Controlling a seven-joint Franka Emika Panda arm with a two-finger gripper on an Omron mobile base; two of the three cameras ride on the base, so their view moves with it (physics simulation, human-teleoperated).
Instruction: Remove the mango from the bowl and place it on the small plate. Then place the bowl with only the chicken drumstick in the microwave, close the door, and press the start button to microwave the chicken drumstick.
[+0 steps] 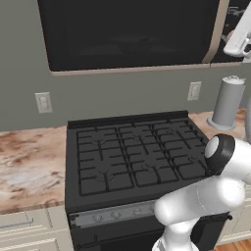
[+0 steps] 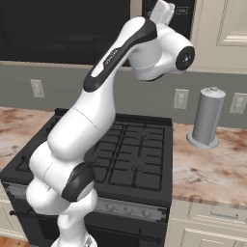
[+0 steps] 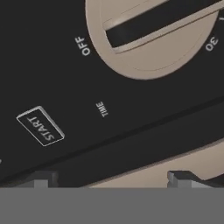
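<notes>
Left base view. The microwave (image 1: 130,34) hangs above the black gas range (image 1: 135,157), its door (image 1: 122,32) lying flush with the cabinet front, so it appears closed. The arm rises from the lower right corner, and its hand reaches the control panel (image 1: 235,22) at the microwave's right-hand edge. A grey paper-towel holder (image 1: 227,102) stands on the counter (image 1: 29,164) just right of the range, near the back wall.

Right base view. The arm arches over the range, and the gripper (image 2: 163,10) points at the lower part of the panel at the microwave's right side. Whether bowl and drumstick lie inside cannot be told through the dark window.

Hand view. The tan timer dial (image 3: 153,33) sits in the upper part of the panel, with the START button (image 3: 40,125) towards the panel's lower left and off the gripper's centre line. The two finger tips (image 3: 41,178) stand wide apart, holding nothing.

Progress, as a judgement: with the door seemingly shut, loading seems finished; pressing START is what remains. The hand probably has to shift towards the button before pushing.
</notes>
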